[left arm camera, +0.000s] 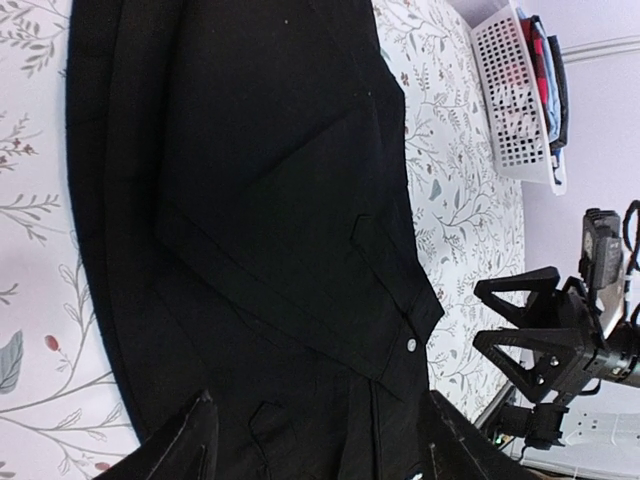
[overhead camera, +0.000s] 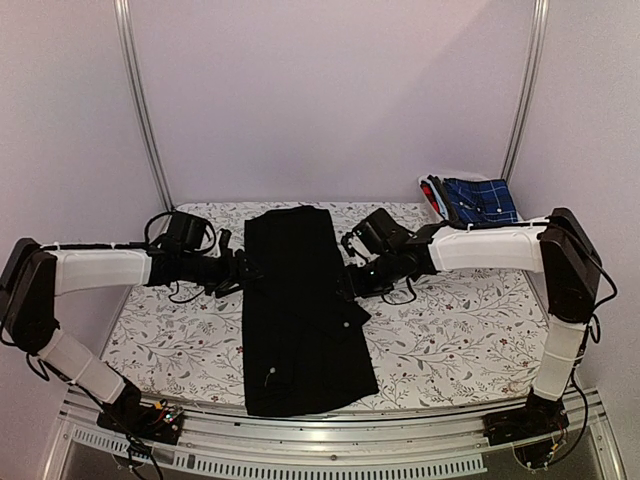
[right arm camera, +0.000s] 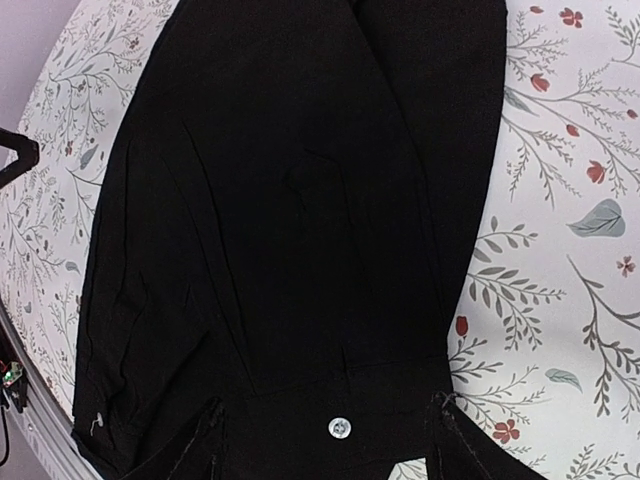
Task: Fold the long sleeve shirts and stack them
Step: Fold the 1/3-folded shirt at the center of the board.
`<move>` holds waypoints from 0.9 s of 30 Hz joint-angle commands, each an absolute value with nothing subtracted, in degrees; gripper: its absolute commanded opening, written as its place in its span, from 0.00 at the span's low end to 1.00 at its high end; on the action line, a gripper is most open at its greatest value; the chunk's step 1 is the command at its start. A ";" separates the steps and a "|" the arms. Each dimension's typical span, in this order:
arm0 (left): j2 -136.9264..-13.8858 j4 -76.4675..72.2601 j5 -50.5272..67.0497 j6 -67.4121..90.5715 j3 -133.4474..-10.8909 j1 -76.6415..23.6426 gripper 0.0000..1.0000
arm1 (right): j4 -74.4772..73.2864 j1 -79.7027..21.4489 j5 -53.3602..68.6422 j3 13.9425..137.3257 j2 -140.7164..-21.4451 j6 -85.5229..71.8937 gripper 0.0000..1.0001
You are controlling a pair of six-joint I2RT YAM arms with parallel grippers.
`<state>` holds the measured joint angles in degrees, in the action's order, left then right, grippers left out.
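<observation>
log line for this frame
black shirt flat, folded narrow | left gripper open at its left edge | right gripper open at its right edge | white basket back right

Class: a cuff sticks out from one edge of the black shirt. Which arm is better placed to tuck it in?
Likely right: the cuff juts from the right edge of the black shirt, beside the right gripper; the left gripper is across the shirt.
</observation>
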<state>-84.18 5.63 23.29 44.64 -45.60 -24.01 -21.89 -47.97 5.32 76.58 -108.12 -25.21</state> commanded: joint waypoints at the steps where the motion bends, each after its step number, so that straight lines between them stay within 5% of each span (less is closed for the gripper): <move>1: -85.12 0.97 23.03 46.10 -44.35 -23.04 0.66 | -23.82 -48.54 1.98 75.76 -109.75 -26.01 0.65; 27: -102.39 -10.58 19.01 54.57 -48.13 -23.46 0.48 | -14.65 -43.64 12.22 65.83 -110.30 -25.66 0.27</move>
